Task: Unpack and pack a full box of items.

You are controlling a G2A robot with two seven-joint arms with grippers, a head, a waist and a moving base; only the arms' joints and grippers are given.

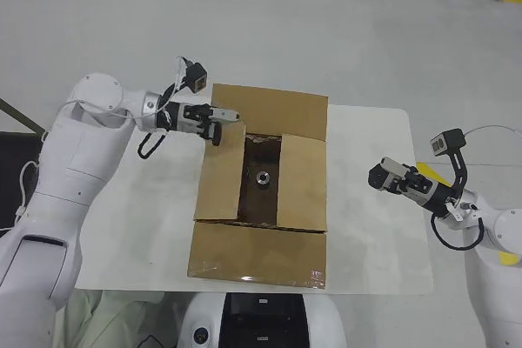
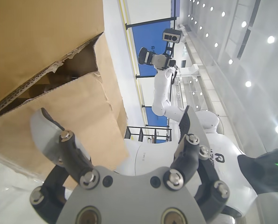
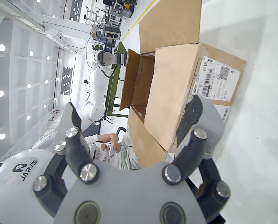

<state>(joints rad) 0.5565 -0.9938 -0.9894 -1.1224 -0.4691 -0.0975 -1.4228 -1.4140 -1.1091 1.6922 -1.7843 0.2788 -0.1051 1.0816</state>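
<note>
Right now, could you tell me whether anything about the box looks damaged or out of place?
Yes. One flap of the cardboard box has a torn, frayed edge near the corner beside the left gripper, exposing corrugated layers. Otherwise the box sits flat on the table, flaps partly open.

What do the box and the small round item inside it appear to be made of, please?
The box looks like matte brown corrugated cardboard: fluted edges show along a torn flap in the left wrist view. The small round item seems greyish metal with a slight shine, but is too small to be sure.
</note>
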